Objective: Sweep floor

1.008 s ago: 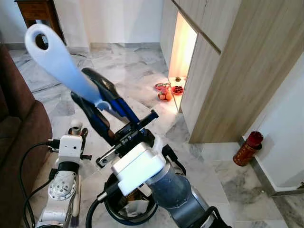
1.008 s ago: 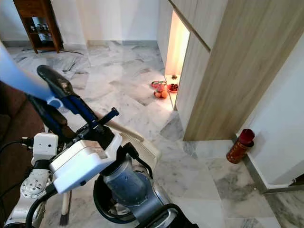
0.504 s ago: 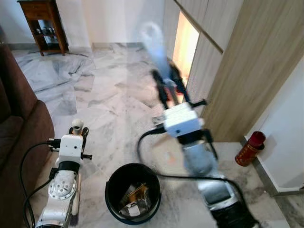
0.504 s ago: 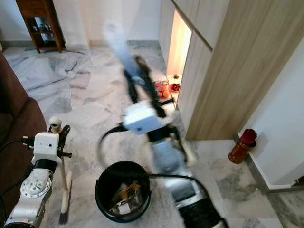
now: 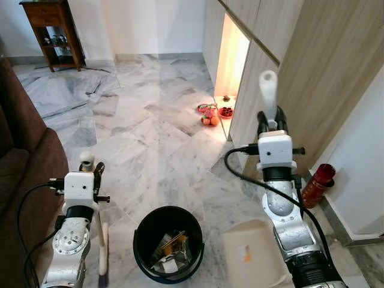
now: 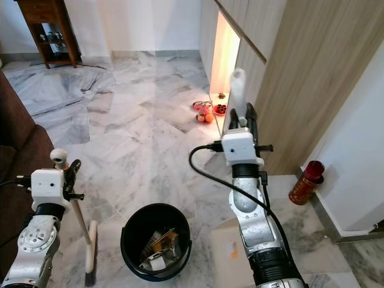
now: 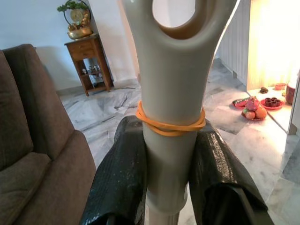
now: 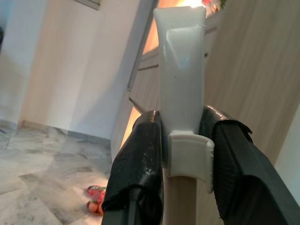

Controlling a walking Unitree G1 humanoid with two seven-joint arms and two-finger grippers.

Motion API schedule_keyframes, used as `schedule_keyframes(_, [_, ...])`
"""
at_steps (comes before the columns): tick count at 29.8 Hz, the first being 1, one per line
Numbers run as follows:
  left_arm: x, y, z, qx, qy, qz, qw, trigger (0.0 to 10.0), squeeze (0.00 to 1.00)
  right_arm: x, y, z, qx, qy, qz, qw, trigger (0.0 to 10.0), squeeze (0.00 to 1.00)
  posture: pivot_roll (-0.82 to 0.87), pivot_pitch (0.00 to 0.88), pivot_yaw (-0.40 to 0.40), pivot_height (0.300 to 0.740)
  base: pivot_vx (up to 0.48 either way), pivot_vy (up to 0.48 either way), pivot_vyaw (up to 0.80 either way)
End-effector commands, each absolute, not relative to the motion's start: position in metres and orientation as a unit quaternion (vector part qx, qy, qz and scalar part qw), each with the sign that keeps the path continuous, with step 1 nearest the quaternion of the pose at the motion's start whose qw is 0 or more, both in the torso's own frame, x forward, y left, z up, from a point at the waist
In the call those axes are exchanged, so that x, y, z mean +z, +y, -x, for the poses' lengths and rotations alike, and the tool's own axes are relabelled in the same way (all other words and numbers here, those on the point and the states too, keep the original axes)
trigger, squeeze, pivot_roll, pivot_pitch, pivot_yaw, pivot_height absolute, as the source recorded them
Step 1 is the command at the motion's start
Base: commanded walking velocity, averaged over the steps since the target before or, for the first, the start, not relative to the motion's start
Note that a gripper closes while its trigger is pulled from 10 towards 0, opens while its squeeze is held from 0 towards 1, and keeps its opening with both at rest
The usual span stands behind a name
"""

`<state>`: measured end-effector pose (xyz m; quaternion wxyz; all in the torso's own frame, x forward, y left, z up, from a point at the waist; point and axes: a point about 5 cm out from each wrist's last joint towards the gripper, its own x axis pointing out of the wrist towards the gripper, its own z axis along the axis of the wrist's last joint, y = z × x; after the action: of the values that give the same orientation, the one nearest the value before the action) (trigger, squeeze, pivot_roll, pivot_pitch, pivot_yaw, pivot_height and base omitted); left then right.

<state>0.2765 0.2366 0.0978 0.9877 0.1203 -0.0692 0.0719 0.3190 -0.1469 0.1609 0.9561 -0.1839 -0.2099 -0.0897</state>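
- My left gripper (image 7: 171,154) is clamped on the broom handle (image 7: 172,93); both black fingers (image 7: 123,173) press its sides just under an orange band.
- My left arm (image 6: 36,234) rises at the left of the black bin (image 6: 156,240), wrist upright.
- My right gripper (image 8: 185,154) is closed around the dustpan handle (image 8: 182,79), fingers on either side of its clip.
- My right arm (image 5: 288,222) stands upright, to the right of the bin.
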Motion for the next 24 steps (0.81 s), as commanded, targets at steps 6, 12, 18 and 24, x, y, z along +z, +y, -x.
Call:
schedule_keyframes(6, [0.109, 0.238, -0.278, 0.073, -0.094, -0.121, 0.986, 10.0, 0.0, 0.173, -0.147, -0.323, -0.096, -0.239, 0.18, 0.949, 10.0, 0.0, 0.1, 0.0, 0.005, 0.74, 0.0, 0.0, 0.0])
schedule_keyframes(12, [0.11, 0.239, -0.278, 0.071, -0.093, -0.118, 0.986, 10.0, 0.0, 0.172, -0.147, -0.325, -0.097, -0.241, 0.177, 0.949, 10.0, 0.0, 0.1, 0.0, 0.005, 0.74, 0.0, 0.0, 0.0])
schedule_keyframes(18, [0.11, 0.239, -0.278, 0.071, -0.093, -0.118, 0.986, 10.0, 0.0, 0.172, -0.147, -0.325, -0.098, -0.242, 0.176, 0.949, 10.0, 0.0, 0.1, 0.0, 0.005, 0.74, 0.0, 0.0, 0.0])
schedule_keyframes(24, [0.105, 0.242, -0.274, 0.08, -0.09, -0.094, 0.988, 10.0, 0.0, 0.121, -0.177, -0.329, -0.164, -0.094, 0.094, 0.977, 10.0, 0.0, 0.11, 0.0, -0.007, 0.74, 0.0, 0.0, 0.0])
